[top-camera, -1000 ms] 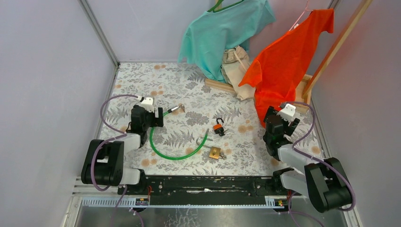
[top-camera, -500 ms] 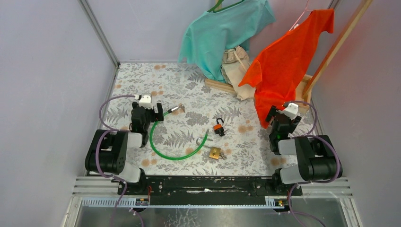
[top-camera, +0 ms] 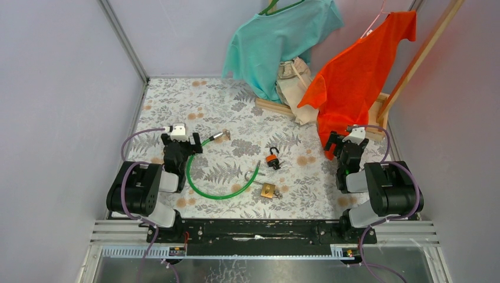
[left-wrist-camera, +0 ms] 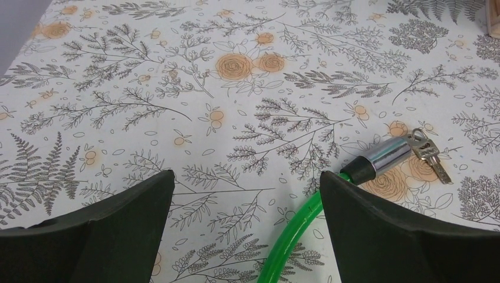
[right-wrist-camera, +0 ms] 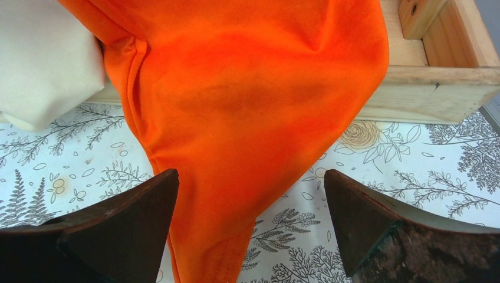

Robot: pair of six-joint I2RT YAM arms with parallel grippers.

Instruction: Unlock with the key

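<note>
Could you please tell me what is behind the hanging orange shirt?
A wooden rack base shows behind the orange shirt, with beige cloth beside it; the base's middle stretch is covered.

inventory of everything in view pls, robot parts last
green cable lock: 1, green, chrome end, looped left of centre
keys: small bunch, silver, at the cable's chrome end
orange padlock: 1, orange, black shackle, centre
brass padlock: 1, brass, silver shackle, front centre
teal shirt: 1, teal, hanging at back
orange shirt: 1, orange, hanging back right
beige garment: 1, beige, between the shirts
wooden rack: 1, wood, back right
table: 1, floral cover
left fingers: 2, black, open, by the cable
right fingers: 2, black, open, facing orange shirt
</note>
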